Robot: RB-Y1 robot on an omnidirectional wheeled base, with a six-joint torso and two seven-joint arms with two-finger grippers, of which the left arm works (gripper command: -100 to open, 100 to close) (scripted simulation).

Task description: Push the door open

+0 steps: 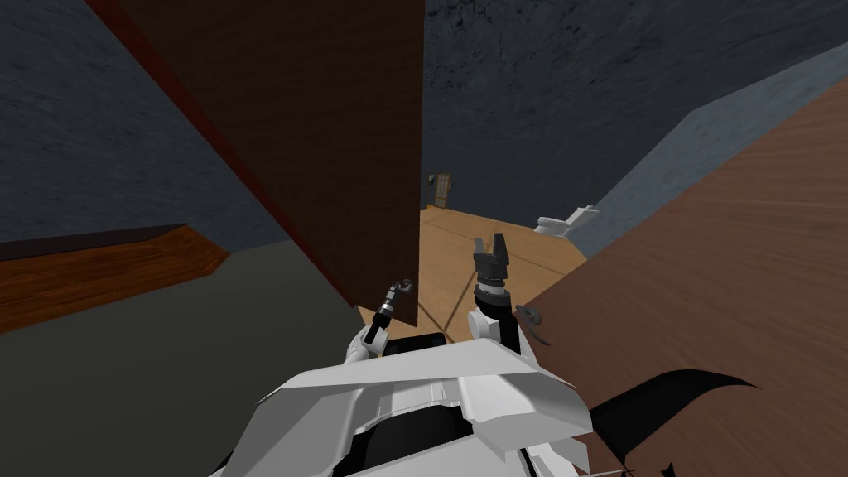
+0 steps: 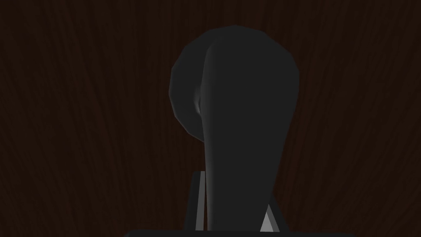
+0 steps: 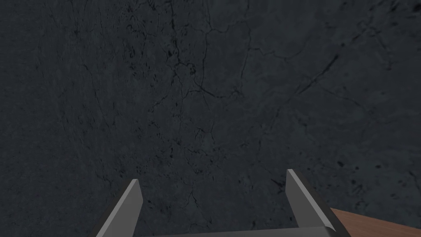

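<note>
Left gripper [image 2: 234, 193] fingers [image 2: 200, 201] largely behind the dark door handle [image 2: 242, 107]

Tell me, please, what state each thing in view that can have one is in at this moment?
dark brown door: partly open, with a gap past its free edge.
door handle: clamped between the left jaws.
left gripper: jaws shut on the door handle.
right gripper: jaws open, holding nothing.
toilet: lid position too small to tell.

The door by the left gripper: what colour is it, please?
Dark reddish brown, wood-grained; the door shows best in the head view.
</note>
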